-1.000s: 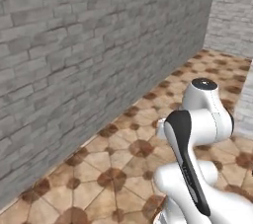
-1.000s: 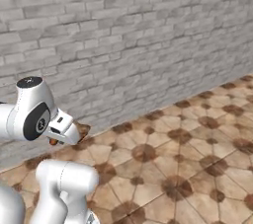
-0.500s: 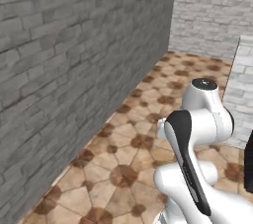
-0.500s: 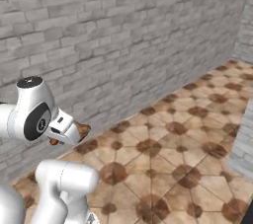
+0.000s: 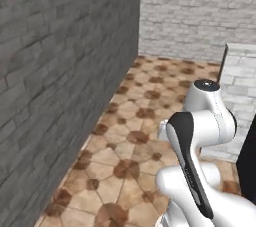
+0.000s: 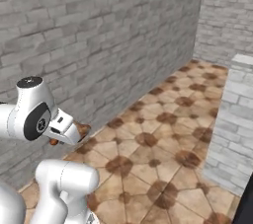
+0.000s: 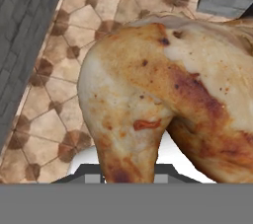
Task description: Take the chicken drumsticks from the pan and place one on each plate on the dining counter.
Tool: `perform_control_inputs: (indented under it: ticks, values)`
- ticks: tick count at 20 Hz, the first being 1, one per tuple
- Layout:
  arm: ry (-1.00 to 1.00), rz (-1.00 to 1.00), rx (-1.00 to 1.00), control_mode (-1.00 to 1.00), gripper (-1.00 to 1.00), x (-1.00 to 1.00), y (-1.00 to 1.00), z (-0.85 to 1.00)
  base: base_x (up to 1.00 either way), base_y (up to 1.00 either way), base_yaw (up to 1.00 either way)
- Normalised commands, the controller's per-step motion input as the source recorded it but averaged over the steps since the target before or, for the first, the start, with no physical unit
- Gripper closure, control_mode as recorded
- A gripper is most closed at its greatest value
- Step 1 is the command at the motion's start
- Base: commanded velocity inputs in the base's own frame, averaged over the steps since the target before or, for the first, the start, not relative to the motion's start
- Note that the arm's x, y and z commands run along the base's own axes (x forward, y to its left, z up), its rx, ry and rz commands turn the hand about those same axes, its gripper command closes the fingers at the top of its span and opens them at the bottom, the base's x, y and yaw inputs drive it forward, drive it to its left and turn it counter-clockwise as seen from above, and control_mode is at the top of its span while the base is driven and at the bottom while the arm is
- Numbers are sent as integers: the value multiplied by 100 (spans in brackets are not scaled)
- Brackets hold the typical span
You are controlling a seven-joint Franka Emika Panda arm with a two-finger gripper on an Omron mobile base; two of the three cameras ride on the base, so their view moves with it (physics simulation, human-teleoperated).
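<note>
The arm is folded up close over its own base, and the gripper (image 6: 74,133) is closed tight on a chicken drumstick (image 7: 163,99), which it carries well above the patterned tile floor (image 5: 135,136) with nothing under it. From the right side a bit of orange-brown meat pokes out just past the white hand, near the grey brick wall (image 6: 99,45). Looking along the hand, the drumstick is right up against the lens: golden, browned in patches, its narrower end running down between the fingers. I'd judge it light for this arm, but lumpy and probably greasy (roast skin usually is), so it could twist or slide in a pinch. The flesh looks soft enough to give under pressure, which helps the pads bite, though a squeeze on the fat bulge would likely be less sure than one across the slimmer bone end, where it appears to be held now. A pale brick counter (image 6: 232,119) stands to the right; no plate is in view.
</note>
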Motion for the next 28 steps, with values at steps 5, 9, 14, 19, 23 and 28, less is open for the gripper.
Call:
perform_control_inputs:
  ticks: [5, 9, 14, 19, 23, 28]
  values:
    - [0, 0, 0, 100, 100, 0, 0, 0, 100, 0, -33]
    - [0, 0, 0, 100, 100, 0, 0, 0, 100, 0, -20]
    - [0, 0, 0, 100, 100, 0, 0, 0, 100, 5, -19]
    - [0, 0, 0, 100, 100, 0, 0, 0, 100, 22, -35]
    - [0, 0, 0, 100, 100, 0, 0, 0, 100, 44, -49]
    - [0, 0, 0, 100, 100, 0, 0, 0, 100, 59, -47]
